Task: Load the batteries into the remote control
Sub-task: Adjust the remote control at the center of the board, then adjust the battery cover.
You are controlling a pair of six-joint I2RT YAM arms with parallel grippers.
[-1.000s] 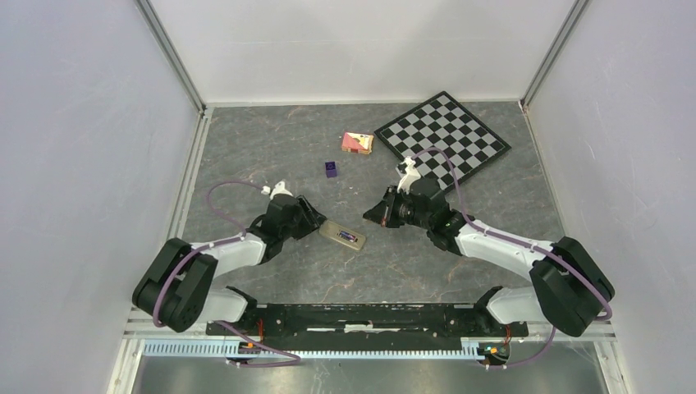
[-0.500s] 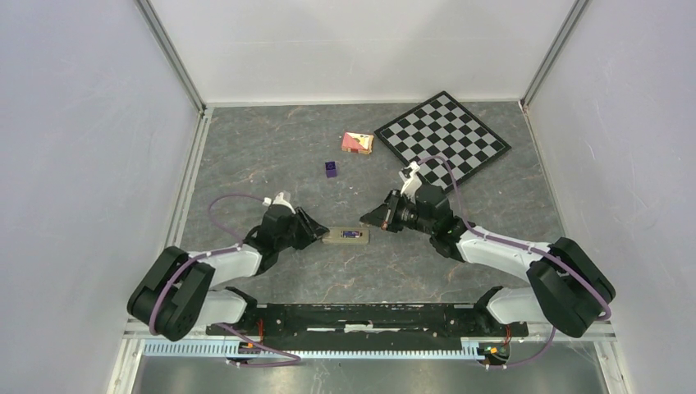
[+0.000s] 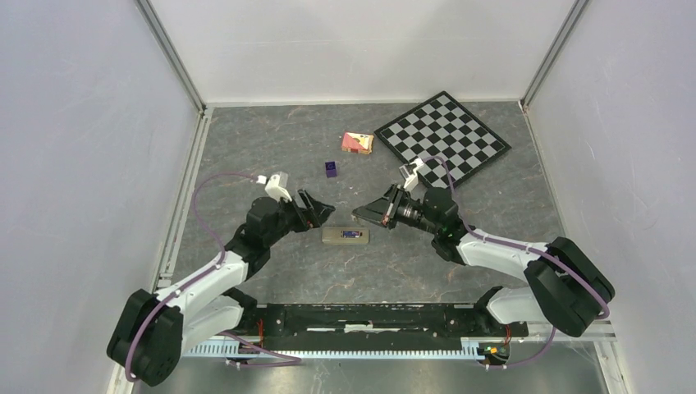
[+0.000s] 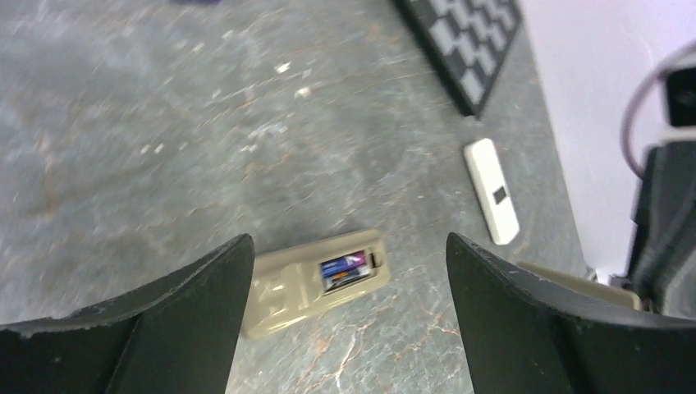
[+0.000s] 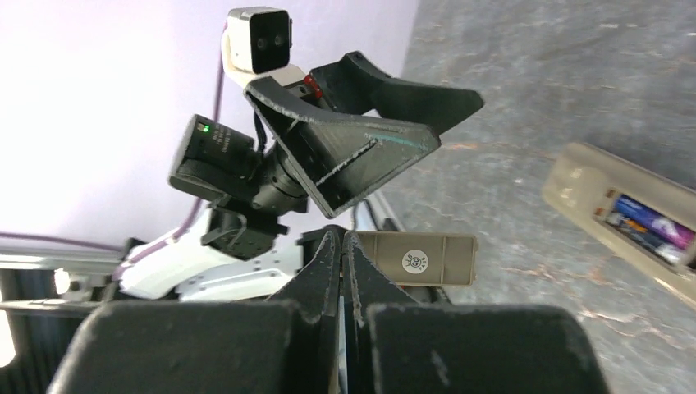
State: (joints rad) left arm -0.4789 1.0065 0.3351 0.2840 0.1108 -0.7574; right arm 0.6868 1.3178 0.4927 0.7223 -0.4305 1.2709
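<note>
grey table (image 3: 271,156) holds tan remote control (image 3: 345,235), purple batteries (image 4: 345,268) inside.

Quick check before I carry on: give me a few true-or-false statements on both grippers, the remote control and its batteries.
1. The left gripper is open and holds nothing. True.
2. The remote control has an empty battery bay. False: the batteries lie in the open bay.
3. The remote control is lifted off the table. False: it lies flat on it, between the two grippers.
4. The right gripper is shut on a tan cover. True.
5. The checkerboard lies at the near left. False: it lies at the far right.
</note>
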